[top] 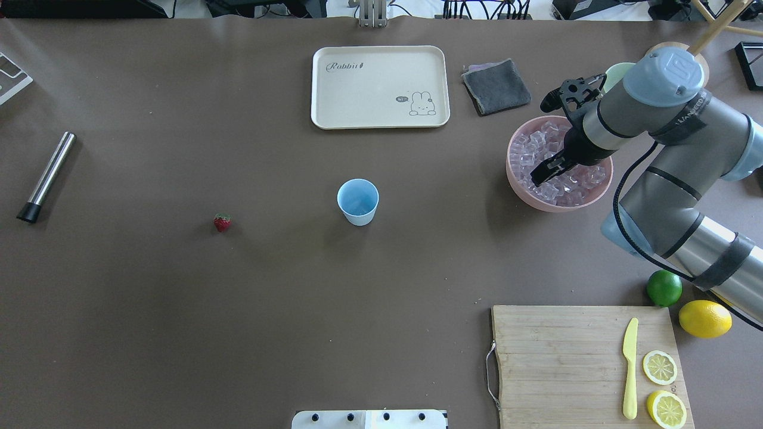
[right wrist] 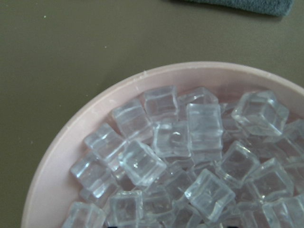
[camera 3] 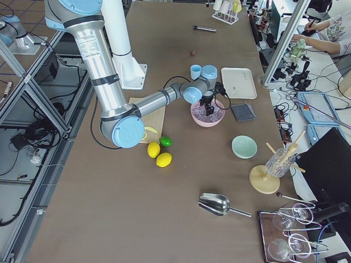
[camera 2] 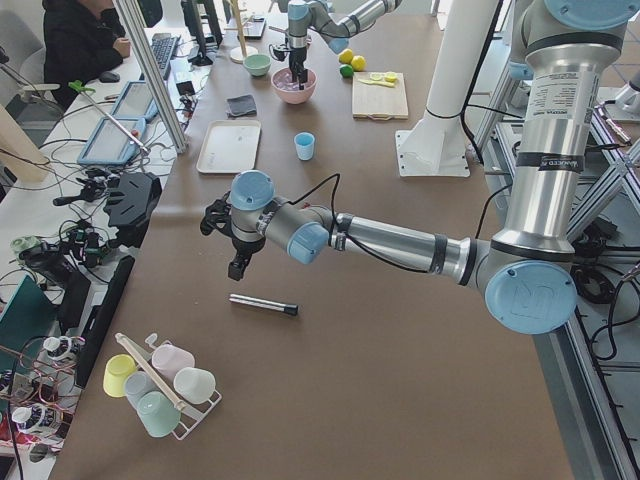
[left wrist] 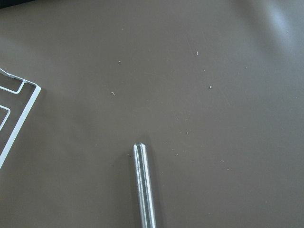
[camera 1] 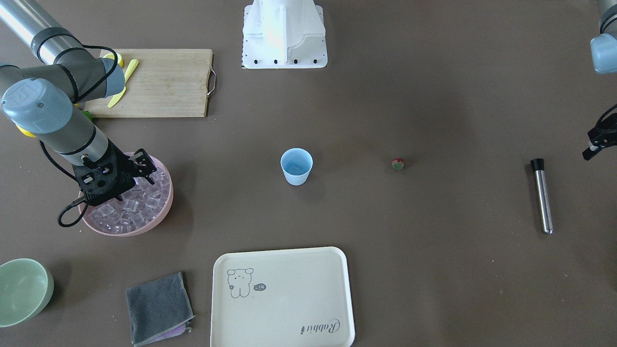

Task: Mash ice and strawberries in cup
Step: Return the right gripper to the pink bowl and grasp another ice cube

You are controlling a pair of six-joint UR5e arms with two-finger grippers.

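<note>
Right fingers (top: 543, 173) over ice (top: 530, 146)

The cup (top: 357, 201) stands in the middle of the tabletop (top: 179, 328). To my left of it lies the strawberry (top: 222, 223), and further left the rod (top: 46, 177). To my right, the bowl (top: 554, 206) holds the ice (top: 533, 146), with my right end effector (top: 541, 176) over it. Beyond the cup lies the tray (top: 380, 86), with a cloth (top: 496, 86) to its right. The cutting board (top: 566, 357) sits near me on the right.
</note>
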